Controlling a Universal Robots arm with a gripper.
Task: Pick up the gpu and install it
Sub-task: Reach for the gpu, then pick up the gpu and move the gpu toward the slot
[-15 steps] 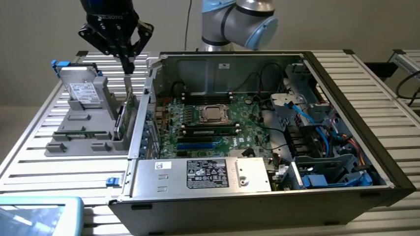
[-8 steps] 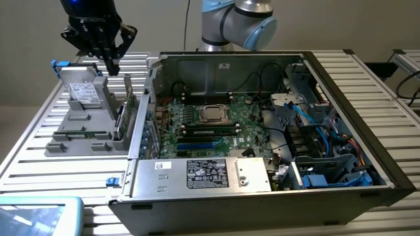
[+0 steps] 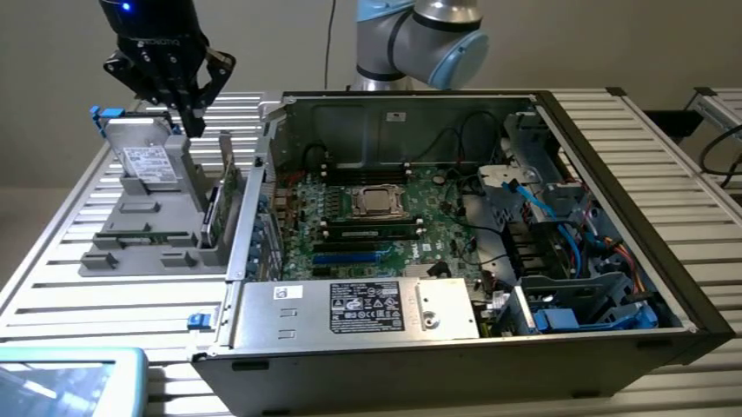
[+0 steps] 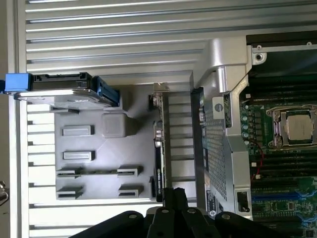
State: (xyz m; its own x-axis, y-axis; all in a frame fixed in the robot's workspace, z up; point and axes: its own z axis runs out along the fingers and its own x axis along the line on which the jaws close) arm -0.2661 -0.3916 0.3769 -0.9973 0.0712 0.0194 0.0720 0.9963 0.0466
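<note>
The gpu (image 3: 212, 211) is a thin black card with a grey metal edge. It stands on edge in the grey holder (image 3: 139, 234), on the side nearest the open computer case (image 3: 487, 339). From the wrist, the gpu (image 4: 158, 144) shows as a narrow dark strip along the holder (image 4: 109, 158). My gripper (image 3: 190, 122) hangs above the back of the holder, fingers shut and holding nothing. In the wrist view the gripper (image 4: 173, 192) has its tips pressed together, close over one end of the card.
A silver-grey drive with a white label (image 3: 148, 161) leans at the holder's back, blue tabs beside it. Inside the case lie the motherboard (image 3: 371, 217), its CPU socket (image 3: 377, 200) and blue slots (image 3: 347, 258). The case's metal wall (image 3: 257, 200) rises right beside the gpu.
</note>
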